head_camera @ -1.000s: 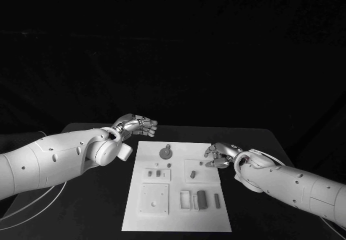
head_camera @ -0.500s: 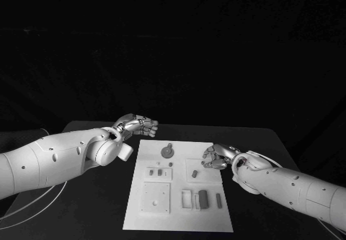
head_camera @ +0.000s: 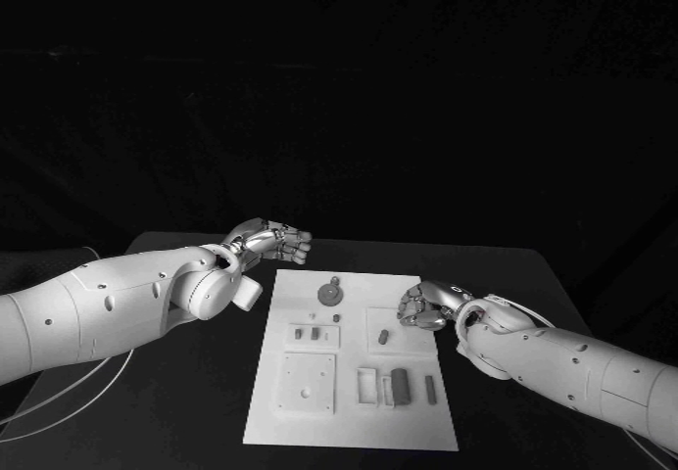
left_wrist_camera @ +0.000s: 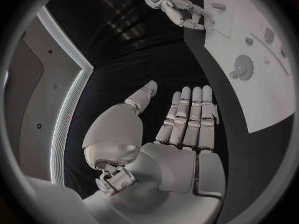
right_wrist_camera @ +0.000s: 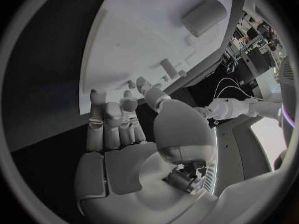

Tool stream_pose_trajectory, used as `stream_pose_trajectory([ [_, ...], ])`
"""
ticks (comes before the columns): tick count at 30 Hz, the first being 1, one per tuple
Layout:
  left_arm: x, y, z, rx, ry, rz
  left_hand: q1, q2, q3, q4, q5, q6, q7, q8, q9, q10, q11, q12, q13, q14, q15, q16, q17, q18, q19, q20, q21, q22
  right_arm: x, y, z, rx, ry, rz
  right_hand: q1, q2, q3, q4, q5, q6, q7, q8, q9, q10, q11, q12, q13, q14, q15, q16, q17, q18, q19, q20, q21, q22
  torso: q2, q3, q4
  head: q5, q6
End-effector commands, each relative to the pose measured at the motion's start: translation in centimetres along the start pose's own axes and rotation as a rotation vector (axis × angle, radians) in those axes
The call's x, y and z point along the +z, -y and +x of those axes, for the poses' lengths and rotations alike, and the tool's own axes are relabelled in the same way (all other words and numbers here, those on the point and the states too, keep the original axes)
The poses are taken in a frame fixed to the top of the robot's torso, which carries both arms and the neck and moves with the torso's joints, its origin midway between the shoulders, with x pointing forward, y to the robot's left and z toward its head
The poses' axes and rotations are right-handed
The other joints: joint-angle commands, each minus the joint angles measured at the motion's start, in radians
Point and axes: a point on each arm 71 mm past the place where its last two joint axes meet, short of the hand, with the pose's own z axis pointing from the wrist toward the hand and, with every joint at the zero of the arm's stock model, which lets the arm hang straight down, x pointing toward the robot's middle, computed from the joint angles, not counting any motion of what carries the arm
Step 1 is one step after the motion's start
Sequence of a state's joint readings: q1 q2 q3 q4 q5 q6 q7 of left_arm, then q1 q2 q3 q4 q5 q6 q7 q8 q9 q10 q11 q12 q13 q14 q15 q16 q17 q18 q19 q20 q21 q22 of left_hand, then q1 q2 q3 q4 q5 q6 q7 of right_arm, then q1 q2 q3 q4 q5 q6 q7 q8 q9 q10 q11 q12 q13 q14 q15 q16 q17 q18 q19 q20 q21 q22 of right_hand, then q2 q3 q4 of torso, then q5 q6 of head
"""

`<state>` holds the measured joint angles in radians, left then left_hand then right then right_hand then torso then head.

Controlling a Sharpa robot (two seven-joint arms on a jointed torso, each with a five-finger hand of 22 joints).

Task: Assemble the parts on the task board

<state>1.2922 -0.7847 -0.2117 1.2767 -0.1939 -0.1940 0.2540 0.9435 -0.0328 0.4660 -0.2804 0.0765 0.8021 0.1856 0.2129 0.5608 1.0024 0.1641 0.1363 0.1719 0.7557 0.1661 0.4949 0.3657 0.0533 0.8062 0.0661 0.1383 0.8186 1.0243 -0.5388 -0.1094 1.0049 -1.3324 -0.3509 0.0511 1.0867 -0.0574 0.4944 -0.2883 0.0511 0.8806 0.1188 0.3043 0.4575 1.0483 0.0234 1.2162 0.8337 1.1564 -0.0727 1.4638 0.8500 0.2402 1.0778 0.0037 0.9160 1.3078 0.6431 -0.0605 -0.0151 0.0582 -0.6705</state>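
Head view: your right hand (head_camera: 424,304), fingers curled and holding nothing, hovers over the task board (head_camera: 354,421) at three o'clock; left hand (head_camera: 268,241) open at ten. Next, pinch that small part (head_camera: 383,337) precisely.

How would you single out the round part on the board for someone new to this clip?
Start at the white task board in the middle of the black table. Go to its far end, between the two hands. The round disc-shaped part lies there with a small round part against it; the other parts are small bars and blocks.

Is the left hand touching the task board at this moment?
Apart. In the left wrist view the left hand hangs over black table, a dark strip plainly separating it from the task board.
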Motion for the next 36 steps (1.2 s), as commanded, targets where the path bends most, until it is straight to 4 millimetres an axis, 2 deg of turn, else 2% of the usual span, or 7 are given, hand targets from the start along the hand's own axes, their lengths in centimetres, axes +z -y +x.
stream_pose_trajectory([
  [1,0.01,0.26,0.07,-0.006,0.0,0.012,0.002,-0.005,-0.006,0.001,0.005,0.0,0.009,0.005,-0.001,0.005,0.001,-0.003,-0.001,0.009,0.001,-0.006,0.001,0.018,0.006,0.001,-0.006,-0.001,0.02,-0.07,0.12,-0.011,-0.012,-0.005,0.001,0.011,0.008,-0.001,0.001,0.024,0.017,0.005,0.003,-0.003,0.0,0.006,0.001,-0.003,-0.01,0.007,-0.002,0.022,0.0,-0.003,0.007,0.017,0.0,-0.0002,-0.0004,0.003,-0.003],
  [10,-0.02,0.4,0.08,-0.006,0.001,0.015,0.003,-0.004,-0.006,0.002,0.005,0.0,0.01,0.005,-0.002,0.006,0.002,-0.003,-0.003,0.01,0.001,-0.007,0.002,0.018,0.007,0.001,-0.006,-0.002,0.06,-0.1,0.83,-0.011,-0.019,0.003,0.0,0.016,0.013,-0.001,0.001,0.029,0.014,0.007,0.004,-0.002,-0.003,0.006,0.002,-0.003,-0.013,0.009,-0.003,0.022,0.0,-0.004,0.009,0.017,0.001,0.0005,0.0004,0.004,-0.006],
  [22,-0.09,0.54,0.06,-0.006,0.002,0.017,0.004,-0.005,-0.006,0.002,0.005,0.0,0.01,0.005,-0.003,0.006,0.002,-0.004,-0.004,0.01,0.002,-0.008,0.002,0.019,0.007,0.002,-0.007,-0.003,0.17,-0.05,0.83,-0.019,-0.013,0.011,-0.001,0.016,0.015,-0.001,0.001,0.028,0.014,0.005,0.003,-0.001,-0.004,0.006,0.002,-0.003,-0.014,0.01,-0.004,0.022,0.001,-0.005,0.009,0.018,0.001,0.0013,-0.0001,0.008,-0.012],
  [25,-0.14,0.61,0.08,-0.006,0.001,0.018,0.004,-0.005,-0.006,0.002,0.005,0.0,0.01,0.005,-0.003,0.007,0.002,-0.004,-0.004,0.01,0.002,-0.008,0.002,0.019,0.007,0.002,-0.007,-0.003,0.21,-0.12,0.84,-0.019,-0.01,0.012,-0.001,0.017,0.016,-0.001,0.001,0.028,0.013,0.005,0.003,0.0,-0.004,0.006,0.002,-0.003,-0.014,0.011,-0.004,0.022,0.001,-0.005,0.01,0.018,0.002,0.0016,0.0015,0.009,-0.013],
  [30,-0.15,0.7,0.11,-0.007,0.0,0.019,0.004,-0.006,-0.006,0.002,0.005,0.0,0.01,0.005,-0.003,0.007,0.002,-0.005,-0.005,0.011,0.002,-0.009,0.003,0.019,0.007,0.002,-0.007,-0.003,0.25,-0.12,0.82,-0.019,-0.005,0.015,-0.001,0.018,0.017,-0.001,0.001,0.028,0.013,0.005,0.003,0.0,-0.004,0.006,0.002,-0.002,-0.014,0.011,-0.004,0.022,0.001,-0.005,0.01,0.018,0.002,0.001,0.0,0.013,-0.017],
  [36,-0.17,0.81,0.09,-0.006,0.001,0.021,0.005,-0.006,-0.005,0.002,0.005,0.0,0.01,0.005,-0.004,0.007,0.002,-0.005,-0.006,0.011,0.002,-0.009,0.003,0.019,0.007,0.002,-0.007,-0.003,0.26,-0.02,0.75,-0.02,0.001,0.019,-0.004,0.02,0.018,0.0,0.001,0.029,0.013,0.005,0.003,0.001,-0.004,0.006,0.002,-0.002,-0.014,0.012,-0.005,0.022,0.002,-0.005,0.011,0.018,0.002,-0.0003,0.0014,0.014,-0.019],
])
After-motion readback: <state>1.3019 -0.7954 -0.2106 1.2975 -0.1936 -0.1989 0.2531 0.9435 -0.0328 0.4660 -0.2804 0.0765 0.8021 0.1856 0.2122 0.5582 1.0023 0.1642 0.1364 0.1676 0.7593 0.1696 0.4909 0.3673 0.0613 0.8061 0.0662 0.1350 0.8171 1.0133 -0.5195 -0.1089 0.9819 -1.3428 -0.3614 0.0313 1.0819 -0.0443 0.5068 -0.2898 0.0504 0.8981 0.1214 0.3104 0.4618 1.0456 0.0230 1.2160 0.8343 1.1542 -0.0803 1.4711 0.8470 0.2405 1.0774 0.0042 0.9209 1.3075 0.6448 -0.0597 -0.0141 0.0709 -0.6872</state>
